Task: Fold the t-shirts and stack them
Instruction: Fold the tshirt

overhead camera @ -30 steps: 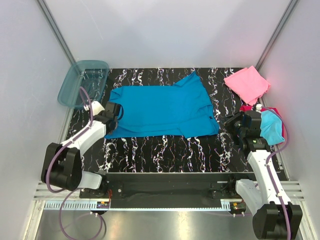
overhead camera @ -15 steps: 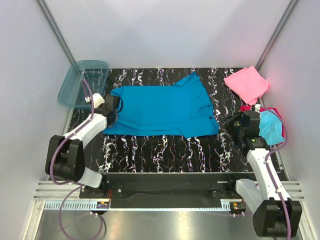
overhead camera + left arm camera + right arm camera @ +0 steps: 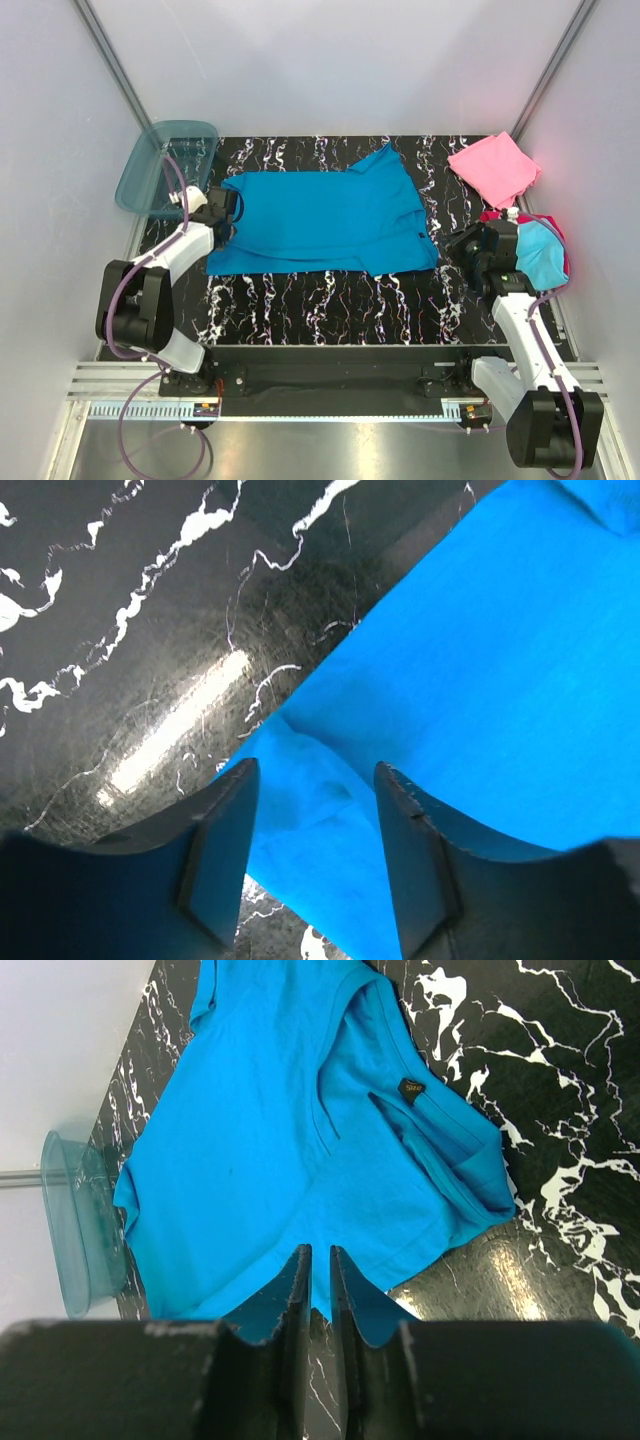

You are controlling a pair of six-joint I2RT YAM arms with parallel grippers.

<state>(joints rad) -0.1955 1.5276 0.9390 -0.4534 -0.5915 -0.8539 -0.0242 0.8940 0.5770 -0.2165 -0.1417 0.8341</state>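
Note:
The large teal-blue t-shirt (image 3: 325,220) lies spread flat across the middle of the black marble table (image 3: 330,300). My left gripper (image 3: 228,213) hovers over the shirt's left edge. In the left wrist view the left gripper (image 3: 315,775) is open, its fingers straddling a small fold of the teal cloth (image 3: 480,660) without pinching it. My right gripper (image 3: 465,245) hangs just right of the shirt. Seen from the right wrist, the right gripper (image 3: 319,1252) has its jaws almost together and empty, above the shirt (image 3: 280,1130). A pink folded shirt (image 3: 493,168) lies at the back right. A cyan folded shirt (image 3: 542,252) rests on a magenta-red one (image 3: 491,215).
A translucent blue tub (image 3: 165,165) stands at the back left corner, just beyond the left gripper, and the same tub (image 3: 75,1220) shows in the right wrist view. White walls close in the table on three sides. The right arm partly covers the cyan and magenta stack.
The left gripper moved a little toward the back along the shirt's left edge, then opened and let go of the cloth. The right arm stayed still.

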